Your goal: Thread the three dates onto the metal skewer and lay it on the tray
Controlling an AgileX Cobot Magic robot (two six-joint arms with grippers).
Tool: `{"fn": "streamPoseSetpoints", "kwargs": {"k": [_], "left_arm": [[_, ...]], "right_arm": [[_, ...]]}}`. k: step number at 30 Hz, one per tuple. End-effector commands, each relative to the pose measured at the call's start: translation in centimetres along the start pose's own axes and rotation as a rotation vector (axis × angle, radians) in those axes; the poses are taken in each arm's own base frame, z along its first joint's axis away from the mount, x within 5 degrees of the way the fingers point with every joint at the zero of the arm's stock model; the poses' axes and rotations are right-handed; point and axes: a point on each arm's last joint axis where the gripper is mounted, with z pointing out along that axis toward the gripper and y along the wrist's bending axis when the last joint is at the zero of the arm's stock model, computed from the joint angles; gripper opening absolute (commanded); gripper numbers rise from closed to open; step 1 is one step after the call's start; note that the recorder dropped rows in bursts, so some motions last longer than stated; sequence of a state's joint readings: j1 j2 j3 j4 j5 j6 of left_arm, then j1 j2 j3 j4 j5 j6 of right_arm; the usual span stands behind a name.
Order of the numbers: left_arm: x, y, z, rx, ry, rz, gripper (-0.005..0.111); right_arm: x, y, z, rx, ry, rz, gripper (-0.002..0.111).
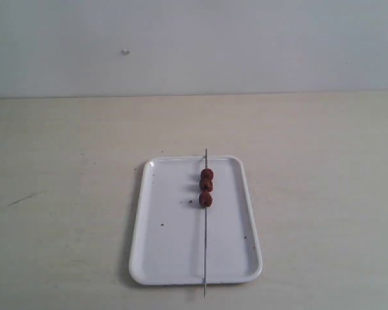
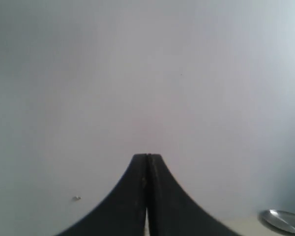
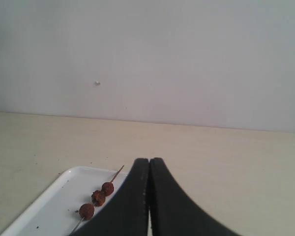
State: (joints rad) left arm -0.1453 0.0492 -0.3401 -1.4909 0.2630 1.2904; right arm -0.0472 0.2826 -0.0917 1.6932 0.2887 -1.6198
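The white tray (image 1: 174, 252) lies on the table, and the thin metal skewer (image 1: 205, 245) rests lengthwise across it, its ends past both short rims. The three dates (image 1: 206, 186) sit threaded in a row on the skewer's far half. The right wrist view shows the same dates (image 3: 97, 197), skewer (image 3: 117, 173) and tray (image 3: 54, 201) beside my right gripper (image 3: 149, 160), which is shut on nothing and apart from them. My left gripper (image 2: 148, 156) is shut with nothing in it, facing a plain wall. Neither gripper appears in the exterior view.
The pale wooden table (image 1: 64, 168) runs back to a grey wall (image 1: 194, 39). Small dark crumbs fleck the tray. A shiny round metal object (image 2: 284, 220) shows at the corner of the left wrist view.
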Motion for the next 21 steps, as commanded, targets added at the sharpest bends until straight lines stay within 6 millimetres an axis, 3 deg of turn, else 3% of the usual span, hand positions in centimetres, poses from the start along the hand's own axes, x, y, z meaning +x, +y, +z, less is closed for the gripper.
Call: {"fn": "streamPoseSetpoints", "kwargs": {"k": [1, 6, 13, 17, 21], "left_arm": [[0.8, -0.8, 0.0, 0.066, 0.031, -0.005, 0.000], [2.6, -0.2, 0.1, 0.029, 0.100, -0.132, 0.000], [5.6, 2.5, -0.6, -0.273, 0.288, -0.194, 0.000], [6.3, 4.0, -1.1, -0.438, 0.285, -0.233, 0.000], [7.0, 4.3, -1.2, -0.452, 0.278, -0.218, 0.000]], "right_arm": [[0.2, 0.0, 0.0, -0.001, 0.001, 0.002, 0.000], [0.2, 0.0, 0.0, -0.001, 0.001, 0.002, 0.000], [0.2, 0.0, 0.0, -0.001, 0.001, 0.002, 0.000], [0.2, 0.0, 0.0, -0.001, 0.001, 0.002, 0.000], [0.2, 0.0, 0.0, -0.001, 0.001, 0.002, 0.000]]}}
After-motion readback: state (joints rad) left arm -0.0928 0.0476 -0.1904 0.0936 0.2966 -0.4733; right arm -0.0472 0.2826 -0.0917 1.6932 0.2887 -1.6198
